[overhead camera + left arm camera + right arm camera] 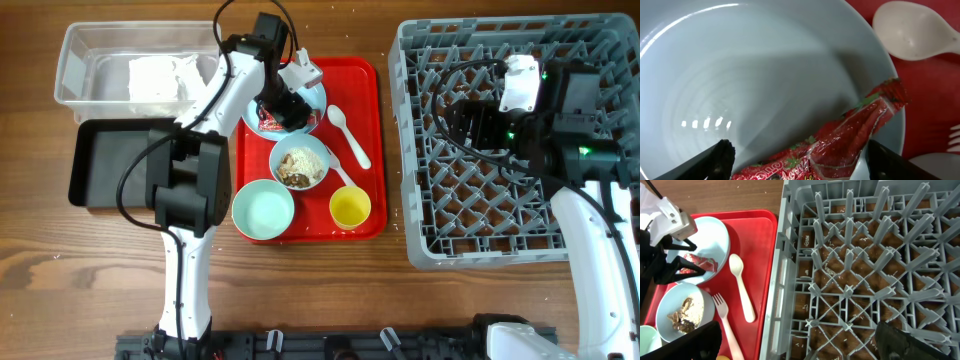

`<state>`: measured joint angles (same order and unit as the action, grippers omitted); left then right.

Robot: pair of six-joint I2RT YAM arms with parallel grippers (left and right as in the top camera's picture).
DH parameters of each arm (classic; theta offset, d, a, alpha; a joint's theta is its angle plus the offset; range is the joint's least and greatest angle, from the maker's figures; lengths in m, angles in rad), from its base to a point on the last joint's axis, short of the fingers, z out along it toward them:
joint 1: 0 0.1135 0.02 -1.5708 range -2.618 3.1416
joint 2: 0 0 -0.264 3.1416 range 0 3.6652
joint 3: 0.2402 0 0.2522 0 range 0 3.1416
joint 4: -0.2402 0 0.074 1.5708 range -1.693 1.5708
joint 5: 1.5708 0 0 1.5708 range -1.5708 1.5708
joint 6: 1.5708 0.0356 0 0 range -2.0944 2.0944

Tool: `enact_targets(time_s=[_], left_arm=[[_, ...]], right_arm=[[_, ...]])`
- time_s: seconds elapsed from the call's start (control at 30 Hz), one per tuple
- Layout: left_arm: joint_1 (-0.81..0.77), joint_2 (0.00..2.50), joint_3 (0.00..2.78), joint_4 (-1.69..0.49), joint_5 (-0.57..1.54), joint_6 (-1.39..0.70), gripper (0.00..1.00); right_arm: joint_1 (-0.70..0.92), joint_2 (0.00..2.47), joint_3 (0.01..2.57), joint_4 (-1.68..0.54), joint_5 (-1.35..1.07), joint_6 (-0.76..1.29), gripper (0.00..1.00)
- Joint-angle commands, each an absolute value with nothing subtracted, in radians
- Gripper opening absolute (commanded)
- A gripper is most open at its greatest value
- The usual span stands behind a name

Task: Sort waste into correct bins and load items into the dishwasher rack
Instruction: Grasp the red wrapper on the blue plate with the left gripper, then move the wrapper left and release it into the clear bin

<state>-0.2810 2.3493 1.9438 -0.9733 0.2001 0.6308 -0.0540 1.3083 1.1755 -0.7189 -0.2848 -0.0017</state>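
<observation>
Left gripper (800,157) is right over the plate (740,75) at the far end of the red tray (935,100), jaws spread wide, one dark finger on each side of the wrapper (855,135) and nothing pinched yet. The wrapper lies flat on the plate's near side, clear of the spoon (912,30) just beside the plate.

In the wrist view its long axis runs on a diagonal, from between the fingers at the bottom up and right to the plate's rim, with the torn end pointing toward the spoon. So the fingers would close across it at a slant, not square. I'd turn the wrist a touch so the pads meet across the narrow width, then drop until the tips almost graze the plate (that glaze looks slick, and the film is thin). Close on the crinkled middle, not the loose end, and lift straight up so the plate isn't dragged along.

From there it's a short carry left to the clear tub (100,60) or the black tray (100,160); which one I can't say.

Right gripper (797,342) hangs over the rack (865,280), fingers wide apart and empty, well away from the action.
</observation>
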Motion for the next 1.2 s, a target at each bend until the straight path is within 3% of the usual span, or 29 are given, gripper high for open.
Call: enact_targets(time_s=[0.0,0.23,0.27,0.3,0.33,0.37,0.5,0.63,0.77,0.9,0.97,1.0,1.03,1.07,1.17], left_arm=[[-0.27,2.374,1.941,-0.949,0.208,0.651,0.83],[-0.266,2.452,1.941,-0.925,0.208,0.651,0.69],[-0.265,2.46,1.941,-0.919,0.208,0.651,0.58],[-0.265,2.46,1.941,-0.91,0.208,0.651,0.37],[-0.265,2.46,1.941,-0.899,0.202,0.65,0.08],[-0.265,2.46,1.941,-0.884,0.187,0.641,0.04],[-0.262,2.423,1.959,-0.793,-0.047,0.284,0.04],[-0.218,2.274,2.09,-0.865,-0.084,-0.01,0.04],[-0.127,2.112,2.112,-0.839,-0.084,-0.061,0.04],[0.015,2.16,2.111,-0.846,-0.083,-0.061,0.05],[0.052,2.199,2.111,-0.846,-0.077,-0.061,0.43],[0.063,2.209,2.111,-0.852,-0.062,-0.061,0.77],[0.066,2.209,2.111,-0.859,-0.053,-0.06,0.92],[0.066,2.207,2.112,-0.86,-0.053,-0.06,1.0],[0.035,2.135,2.112,-0.901,0.054,-0.012,1.0]], right_arm=[[-0.052,1.319,1.189,-0.72,-0.301,0.003,1.0],[-0.052,1.319,1.189,-0.722,-0.301,0.003,1.0],[-0.052,1.319,1.189,-0.723,-0.301,0.004,1.0],[-0.052,1.319,1.189,-0.723,-0.301,0.004,1.0],[-0.052,1.319,1.189,-0.722,-0.301,0.004,1.0],[-0.052,1.319,1.189,-0.722,-0.301,0.004,1.0],[-0.052,1.319,1.189,-0.721,-0.301,0.004,1.0],[-0.052,1.319,1.189,-0.719,-0.301,0.004,1.0],[-0.052,1.319,1.189,-0.719,-0.301,0.004,1.0],[-0.052,1.319,1.189,-0.719,-0.301,0.004,1.0],[-0.052,1.319,1.189,-0.719,-0.301,0.004,1.0],[-0.052,1.319,1.189,-0.719,-0.301,0.003,1.0],[-0.052,1.319,1.189,-0.72,-0.301,0.004,1.0],[-0.052,1.319,1.189,-0.72,-0.301,0.004,1.0],[-0.052,1.319,1.189,-0.719,-0.301,0.004,1.0]])
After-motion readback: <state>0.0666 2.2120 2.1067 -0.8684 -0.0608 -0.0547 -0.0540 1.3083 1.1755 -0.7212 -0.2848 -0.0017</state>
